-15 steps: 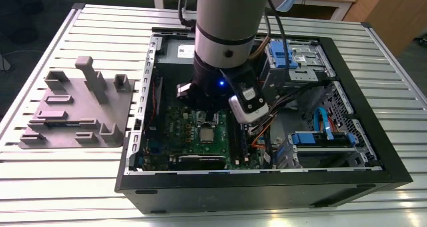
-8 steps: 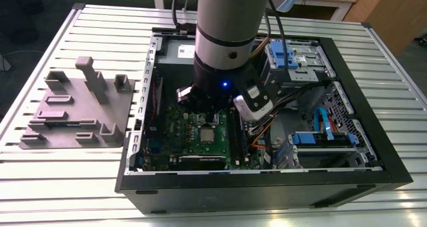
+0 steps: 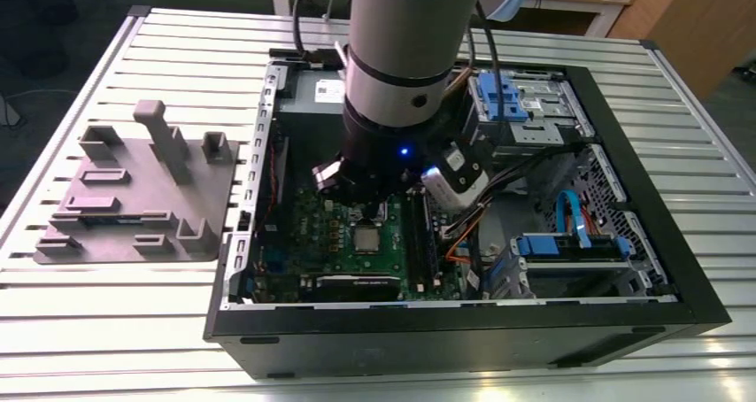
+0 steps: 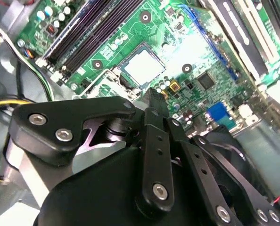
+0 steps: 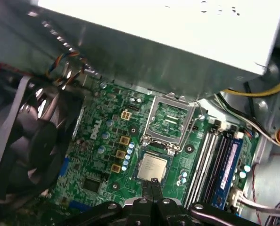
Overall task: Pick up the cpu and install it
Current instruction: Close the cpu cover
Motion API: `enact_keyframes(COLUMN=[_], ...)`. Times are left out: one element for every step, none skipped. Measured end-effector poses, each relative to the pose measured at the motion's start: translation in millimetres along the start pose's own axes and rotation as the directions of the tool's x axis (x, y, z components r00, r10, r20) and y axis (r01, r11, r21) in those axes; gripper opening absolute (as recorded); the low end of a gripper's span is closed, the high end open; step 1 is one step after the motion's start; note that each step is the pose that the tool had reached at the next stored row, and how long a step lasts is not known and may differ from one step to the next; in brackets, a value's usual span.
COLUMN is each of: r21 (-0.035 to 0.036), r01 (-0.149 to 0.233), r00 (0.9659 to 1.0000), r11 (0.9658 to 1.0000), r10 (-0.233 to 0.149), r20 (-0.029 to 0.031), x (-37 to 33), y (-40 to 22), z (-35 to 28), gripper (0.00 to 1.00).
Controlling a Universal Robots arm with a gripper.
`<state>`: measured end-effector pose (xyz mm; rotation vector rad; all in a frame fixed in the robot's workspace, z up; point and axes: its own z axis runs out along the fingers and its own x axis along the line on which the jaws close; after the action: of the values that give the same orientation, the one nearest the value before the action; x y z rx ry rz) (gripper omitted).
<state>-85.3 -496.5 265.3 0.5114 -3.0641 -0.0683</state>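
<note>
The cpu (image 3: pixel 366 238) is a small silvery square lying flat in its socket on the green motherboard (image 3: pixel 301 243), inside the open computer case (image 3: pixel 473 336). In both wrist views the cpu (image 4: pixel 142 63) (image 5: pixel 152 167) sits free, just beyond the fingertips. My gripper (image 3: pixel 375 214) hangs straight above it inside the case. The black fingers (image 5: pixel 153 186) stand tip to tip, shut, with nothing between them. The socket's metal frame (image 5: pixel 170 120) is hinged up and open beside the cpu.
A grey plastic fixture block (image 3: pixel 136 194) with upright posts stands on the slatted table at the exterior view's left. Inside the case are a black fan (image 5: pixel 31 141), memory slots (image 5: pixel 215 160), the power supply box (image 5: pixel 154 28), blue drive brackets (image 3: pixel 508 96) and loose cables (image 3: pixel 567 207).
</note>
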Motion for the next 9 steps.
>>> enact_keyframes(r21=[0.0005, 0.0009, 0.0013, 0.0018, 0.0022, 0.0026, 0.0030, 0.0033, 0.0039], r01=[0.018, 0.036, 0.054, 0.072, 0.090, 0.107, 0.126, 0.144, 0.180], r00=[0.9998, 0.9994, 0.9985, 0.9974, 0.9960, 0.9942, 0.9920, 0.9895, 0.9837], r11=[0.9998, 0.9994, 0.9985, 0.9974, 0.9960, 0.9942, 0.9920, 0.9895, 0.9837], r10=[-0.018, -0.036, -0.054, -0.072, -0.090, -0.107, -0.126, -0.144, -0.180], r20=[-0.0008, -0.0018, -0.0026, -0.0036, -0.0045, -0.0054, -0.0065, -0.0073, -0.0092], x=[0.0, 0.0, 0.0, -0.1, -0.1, -0.1, -0.1, -0.1, -0.1], y=[0.0, 0.0, -0.1, -0.1, -0.1, -0.1, -0.2, -0.2, -0.2], z=[0.5, 0.9, 1.3, 1.7, 2.1, 2.6, 3.0, 3.4, 4.2], gripper=[0.10, 0.10, 0.10, 0.10, 0.10, 0.10, 0.10, 0.10, 0.10])
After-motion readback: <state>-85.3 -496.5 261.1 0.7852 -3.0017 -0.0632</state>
